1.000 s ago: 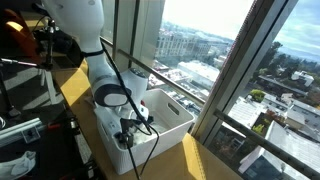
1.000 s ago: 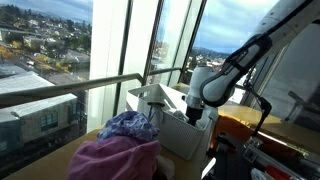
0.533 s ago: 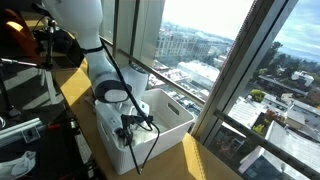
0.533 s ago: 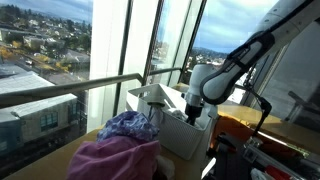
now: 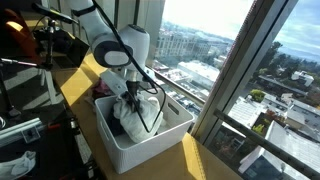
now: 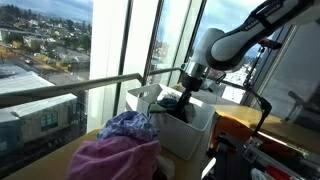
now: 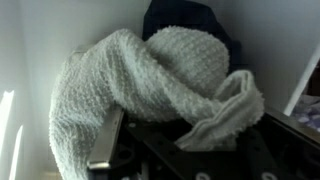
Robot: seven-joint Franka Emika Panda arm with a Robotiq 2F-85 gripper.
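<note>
The white terry towel [image 7: 150, 85] hangs bunched from the gripper [image 5: 133, 88], whose fingers look clamped on a fold of it. It is still inside the white bin [image 5: 168, 132], with a dark garment [image 7: 190, 20] beyond it. This looks like the lift-out step, and the next move calls for enough height for the trailing end to get over the rim.

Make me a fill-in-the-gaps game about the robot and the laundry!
1. The hand holds a ___ towel.
2. The bin around the towel stands beside a big ___.
3. In the wrist view, a dark ___ cloth lies behind the towel.
Missing words: white; window; blue.
</note>
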